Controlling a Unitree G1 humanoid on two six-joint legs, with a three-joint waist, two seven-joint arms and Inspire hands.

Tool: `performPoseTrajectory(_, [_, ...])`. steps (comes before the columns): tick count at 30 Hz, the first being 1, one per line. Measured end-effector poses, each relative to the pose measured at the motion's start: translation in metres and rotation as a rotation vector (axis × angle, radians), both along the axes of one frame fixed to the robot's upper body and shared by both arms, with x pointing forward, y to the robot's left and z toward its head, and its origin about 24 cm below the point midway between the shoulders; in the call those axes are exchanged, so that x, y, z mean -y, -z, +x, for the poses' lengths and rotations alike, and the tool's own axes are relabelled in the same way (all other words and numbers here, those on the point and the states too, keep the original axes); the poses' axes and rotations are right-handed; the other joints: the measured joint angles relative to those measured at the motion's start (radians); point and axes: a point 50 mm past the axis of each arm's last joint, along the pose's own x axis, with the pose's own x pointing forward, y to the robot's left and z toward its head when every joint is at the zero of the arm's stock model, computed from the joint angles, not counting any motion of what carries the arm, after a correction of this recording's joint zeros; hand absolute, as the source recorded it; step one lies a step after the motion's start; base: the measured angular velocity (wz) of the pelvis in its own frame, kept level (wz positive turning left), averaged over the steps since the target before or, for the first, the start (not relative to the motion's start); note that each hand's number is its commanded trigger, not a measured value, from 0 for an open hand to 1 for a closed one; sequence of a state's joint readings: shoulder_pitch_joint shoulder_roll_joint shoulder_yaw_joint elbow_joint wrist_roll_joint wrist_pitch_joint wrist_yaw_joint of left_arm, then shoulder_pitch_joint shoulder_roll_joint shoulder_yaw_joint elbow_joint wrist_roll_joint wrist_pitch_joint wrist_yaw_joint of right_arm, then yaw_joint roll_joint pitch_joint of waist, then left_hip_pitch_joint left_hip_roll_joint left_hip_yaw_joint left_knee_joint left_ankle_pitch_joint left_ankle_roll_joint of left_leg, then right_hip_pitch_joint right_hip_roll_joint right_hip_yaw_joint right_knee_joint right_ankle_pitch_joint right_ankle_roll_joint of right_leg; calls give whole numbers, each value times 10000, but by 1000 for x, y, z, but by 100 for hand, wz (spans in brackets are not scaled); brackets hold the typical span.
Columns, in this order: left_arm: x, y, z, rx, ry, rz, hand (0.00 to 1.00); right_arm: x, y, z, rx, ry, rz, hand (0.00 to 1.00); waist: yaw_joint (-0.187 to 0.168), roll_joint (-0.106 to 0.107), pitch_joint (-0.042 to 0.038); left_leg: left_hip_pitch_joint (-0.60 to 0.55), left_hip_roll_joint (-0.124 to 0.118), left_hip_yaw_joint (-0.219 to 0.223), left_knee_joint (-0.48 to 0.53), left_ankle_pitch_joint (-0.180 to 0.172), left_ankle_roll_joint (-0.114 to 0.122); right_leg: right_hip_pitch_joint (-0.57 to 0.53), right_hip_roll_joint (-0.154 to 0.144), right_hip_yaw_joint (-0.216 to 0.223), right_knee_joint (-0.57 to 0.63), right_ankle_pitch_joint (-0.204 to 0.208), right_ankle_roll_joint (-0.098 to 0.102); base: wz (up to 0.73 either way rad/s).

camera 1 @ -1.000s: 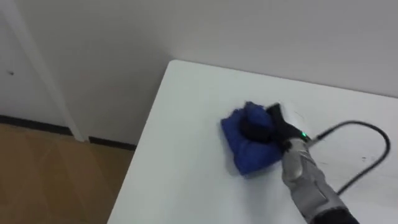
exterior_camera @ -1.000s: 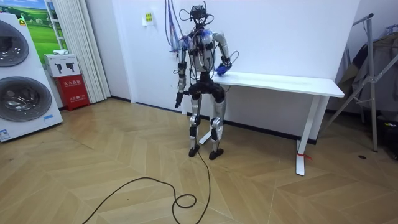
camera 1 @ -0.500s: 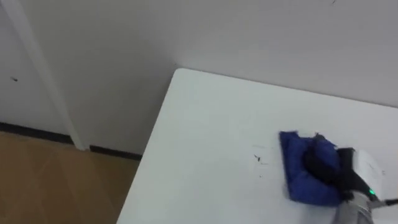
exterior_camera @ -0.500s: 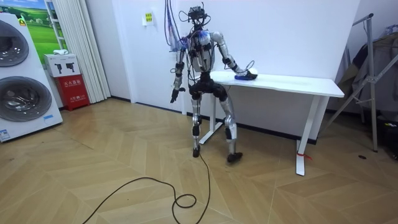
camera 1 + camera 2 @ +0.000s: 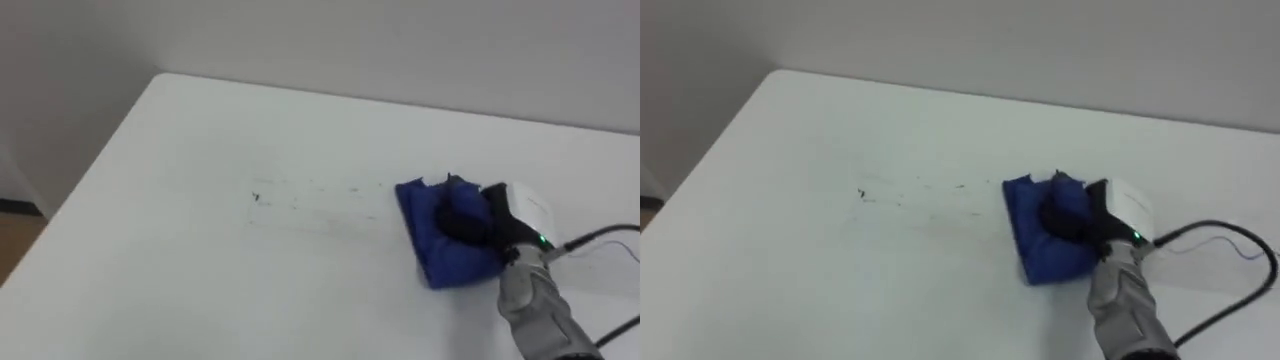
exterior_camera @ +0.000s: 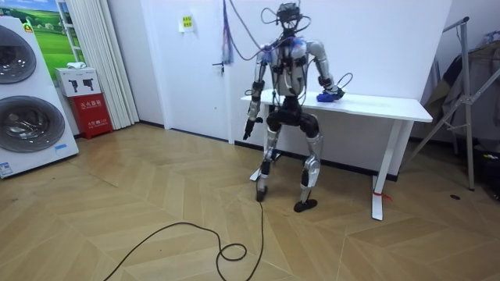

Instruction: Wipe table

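Crumpled blue cloth (image 5: 438, 238), flat on white table (image 5: 170, 270), faint dark smudges (image 5: 300, 194) just beside it

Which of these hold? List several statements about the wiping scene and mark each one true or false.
1. The right hand rests on the blue cloth. True.
2. The cloth lies on the floor. False: it lies on the white table.
3. Faint dark marks show on the table to the cloth's left. True.
4. The left hand presses on the table as well. False: in the room view it hangs at the robot's side, away from the table.
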State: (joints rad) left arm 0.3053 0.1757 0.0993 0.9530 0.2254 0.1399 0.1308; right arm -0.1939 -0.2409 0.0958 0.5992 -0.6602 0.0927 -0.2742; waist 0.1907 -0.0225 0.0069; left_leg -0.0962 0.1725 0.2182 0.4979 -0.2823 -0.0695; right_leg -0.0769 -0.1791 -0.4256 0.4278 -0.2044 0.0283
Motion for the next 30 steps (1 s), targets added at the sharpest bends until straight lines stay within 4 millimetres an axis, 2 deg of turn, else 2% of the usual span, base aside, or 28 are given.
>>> performPoseTrajectory(1, [0,0,-6,-153,-71,-52,0,3,0,-1,-26,27,-62,100,15,46,0,40,-322,1,-226,-12,281,41,59,14,-89,17,-26,-20])
performPoseTrajectory(2, [-3,-1,-18,-414,-310,-31,0,10,6,-6,-312,131,-149,100,34,61,-13,256,-583,-93,-664,209,444,73,154,65,-313,45,-43,-16])
performPoseTrajectory(4, [-5,-2,-31,-616,-711,18,0,26,16,-22,-371,585,-97,100,-105,47,-28,678,-722,-137,-1504,535,392,359,254,6,-776,156,-37,4])
performPoseTrajectory(5, [-8,-3,-39,-743,-940,97,0,38,24,-36,-369,1104,-60,100,-294,42,-33,976,-824,-209,-2061,741,321,591,353,11,-1064,201,-26,29])
performPoseTrajectory(7, [-12,-6,-52,-876,-1363,254,0,58,32,-58,-287,2190,138,100,-575,-57,-124,1316,-902,-399,-2608,956,317,979,482,-144,-1458,252,-28,39])
performPoseTrajectory(8, [-16,-8,-54,-761,-1631,376,0,74,36,-77,-319,2963,114,100,-804,-217,-209,1368,-947,-640,-2764,1005,297,1167,491,-391,-1620,277,-58,59])
performPoseTrajectory(9, [-20,-9,-55,-652,-1904,502,0,90,40,-98,-463,3817,72,100,-999,-399,-246,1418,-985,-846,-2880,1057,293,1390,518,-586,-1808,287,-56,59])
performPoseTrajectory(10, [-23,-10,-56,-622,-2036,576,0,98,42,-109,-606,4262,62,100,-1058,-435,-288,1491,-984,-887,-2953,1065,289,1531,560,-631,-1933,299,-28,43])
performPoseTrajectory(12, [-30,-14,-57,-403,-2436,848,0,120,48,-147,-1269,5489,-267,100,-1063,-763,-296,1717,-1003,-933,-3079,1053,272,1907,639,-690,-2134,317,37,14])
performPoseTrajectory(14, [-30,-14,-53,-279,-2326,844,0,126,48,-157,-1444,5985,-326,100,-1113,-918,-280,1750,-1028,-1006,-3048,1037,269,1981,640,-672,-2178,335,84,6])
performPoseTrajectory(15, [-28,-12,-44,-148,-2052,759,0,126,48,-157,-1439,6103,-220,100,-1203,-931,-271,1750,-1048,-1101,-3026,1011,272,2029,648,-646,-2233,355,116,5])
performPoseTrajectory(16, [-26,-11,-41,-120,-1894,719,0,125,47,-154,-1375,6077,-199,100,-1185,-926,-269,1761,-1061,-1084,-3035,1011,272,2026,646,-604,-2244,360,124,-8])
performPoseTrajectory(17, [-23,-10,-29,73,-1564,623,0,122,45,-148,-1317,6027,-202,100,-1060,-881,-245,1822,-1066,-1012,-3082,1010,275,1984,655,-438,-2246,365,133,-29])
performPoseTrajectory(18, [-20,-8,-17,285,-1249,514,0,115,43,-135,-1203,5838,-73,100,-898,-799,-188,1891,-1041,-862,-3111,1005,279,1960,690,-306,-2246,389,111,-36])
performPoseTrajectory(19, [-18,-7,-10,378,-1067,446,0,106,44,-128,-1160,5625,42,100,-792,-745,-165,1906,-1000,-785,-3161,990,270,1939,716,-242,-2243,428,90,-52])
performPoseTrajectory(20, [-13,-4,4,535,-738,322,0,89,39,-106,-935,4833,149,100,-532,-633,-147,1926,-924,-640,-3208,949,241,1798,794,-23,-2217,480,20,-56])
performPoseTrajectory(21, [-8,-2,15,584,-366,250,0,57,32,-75,-692,3359,436,100,-345,-525,-84,1919,-890,-663,-3237,944,225,1678,863,106,-2188,560,-74,-56])
performPoseTrajectory(22, [-6,-1,21,629,-202,210,0,38,27,-58,-585,2423,520,100,-250,-497,-66,1898,-860,-641,-3237,950,213,1617,892,140,-2183,592,-116,-31])
performPoseTrajectory(24, [1,-1,45,1055,265,57,0,-42,-1,-3,185,-1233,640,100,71,-441,24,1641,-810,-753,-3189,970,137,1416,1015,274,-2224,622,-174,6])
performPoseTrajectory(25, [4,-1,51,1189,332,-13,0,-58,-11,6,485,-1819,822,100,179,-420,39,1567,-811,-822,-3165,990,127,1387,1039,264,-2267,636,-198,22])
performPoseTrajectory(26, [8,-1,55,1359,362,-101,0,-84,-28,22,1075,-2730,1140,100,505,-365,50,1454,-815,-922,-3185,1072,110,1353,1047,151,-2353,642,-210,34])
performPoseTrajectory(27, [8,-2,53,1336,367,-78,0,-99,-44,31,1615,-3317,1331,100,778,-359,42,1419,-864,-1151,-3238,1130,143,1407,1056,76,-2476,647,-208,46])
performPoseTrajectory(28, [7,-1,49,1235,369,-27,0,-102,-49,34,1803,-3504,1309,100,863,-364,41,1432,-906,-1274,-3251,1184,155,1481,1048,51,-2533,633,-185,66])
performPoseTrajectory(30, [1,-1,20,531,134,148,0,-94,-42,30,1672,-3281,1269,100,879,-388,23,1609,-1086,-1679,-3305,1187,215,1841,903,-229,-2616,524,5,73])
